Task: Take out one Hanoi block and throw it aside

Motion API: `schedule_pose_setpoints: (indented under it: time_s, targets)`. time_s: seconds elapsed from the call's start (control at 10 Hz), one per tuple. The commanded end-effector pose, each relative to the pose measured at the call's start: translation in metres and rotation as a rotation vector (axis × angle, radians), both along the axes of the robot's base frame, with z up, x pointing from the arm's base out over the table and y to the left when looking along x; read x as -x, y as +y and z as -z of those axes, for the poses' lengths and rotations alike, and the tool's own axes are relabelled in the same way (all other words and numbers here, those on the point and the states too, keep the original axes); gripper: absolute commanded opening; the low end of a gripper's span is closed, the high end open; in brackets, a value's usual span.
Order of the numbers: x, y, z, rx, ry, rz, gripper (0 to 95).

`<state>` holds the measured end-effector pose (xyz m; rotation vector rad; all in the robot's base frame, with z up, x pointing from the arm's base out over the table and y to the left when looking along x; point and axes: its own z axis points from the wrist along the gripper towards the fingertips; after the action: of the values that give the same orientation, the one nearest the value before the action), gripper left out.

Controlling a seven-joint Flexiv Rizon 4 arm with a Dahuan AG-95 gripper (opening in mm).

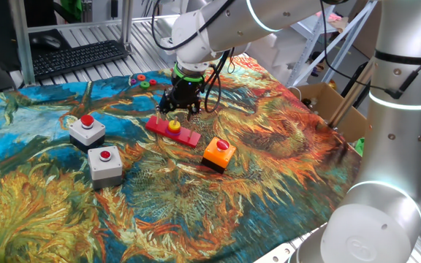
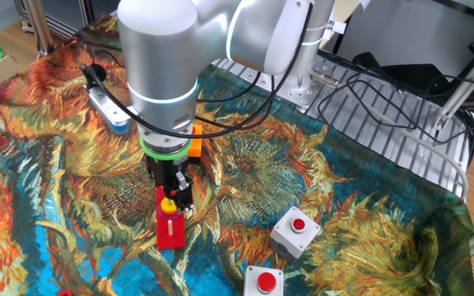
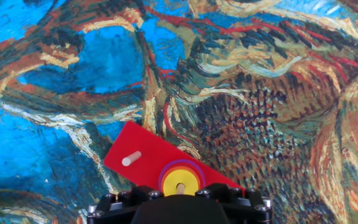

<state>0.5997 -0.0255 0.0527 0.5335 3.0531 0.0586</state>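
Note:
The yellow Hanoi block [image 3: 180, 181] sits on top of a small stack of rings on one peg of the flat red base [image 3: 143, 151]. It also shows in one fixed view [image 1: 174, 126] and the other fixed view [image 2: 168, 205]. A second peg [image 3: 131, 158] on the base is bare. My gripper [image 1: 179, 108] hangs just above the block, fingers spread to either side and holding nothing. In the other fixed view the gripper [image 2: 172, 186] stands over the base [image 2: 169, 231]. In the hand view only its black body [image 3: 179, 208] shows, at the bottom edge.
Two grey boxes with red buttons [image 1: 86, 129] [image 1: 105, 162] stand left of the base, and an orange box [image 1: 218, 153] stands right of it. Small red and green rings [image 1: 143, 81] lie at the back. A keyboard [image 1: 79, 57] is behind the cloth.

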Motion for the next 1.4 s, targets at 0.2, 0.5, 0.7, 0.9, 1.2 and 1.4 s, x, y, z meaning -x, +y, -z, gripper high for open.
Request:
schedule_pose_setpoints:
  time_s: [0.2,0.5,0.7,0.9,1.2,1.4]
  targets:
    - [0.0004,0.0002,-0.0014,-0.001,0.002,-0.001,76.0]
    - [0.0005,0.0011,-0.0037,-0.010,0.009,-0.007,76.0]
    - [0.0005,0.0011,-0.0037,-0.014,0.018,0.003,76.0]
    - [0.0005,0.0011,-0.0037,-0.021,0.026,-0.002,76.0]
    - [0.0005,0.0011,-0.0037,-0.027,0.052,-0.001,76.0]
    - [0.0005,0.0011,-0.0037,-0.027,0.053,-0.002,76.0]
